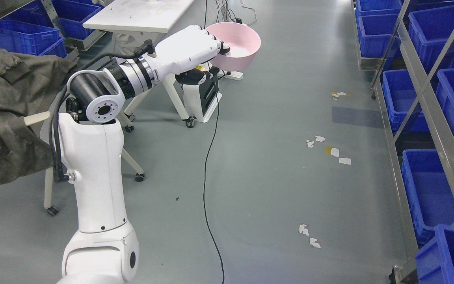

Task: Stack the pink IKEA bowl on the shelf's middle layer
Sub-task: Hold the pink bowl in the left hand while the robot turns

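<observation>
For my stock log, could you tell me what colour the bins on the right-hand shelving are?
The bins are blue, clearest in the head view.

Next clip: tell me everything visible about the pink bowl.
The pink bowl is round, deep and plain, matte like plastic, with a paler inside that looks empty. It is held in the air above the grey floor, tilted so its opening faces up and toward the camera. The left robot hand grips its near-left rim; nothing else touches it.
</observation>
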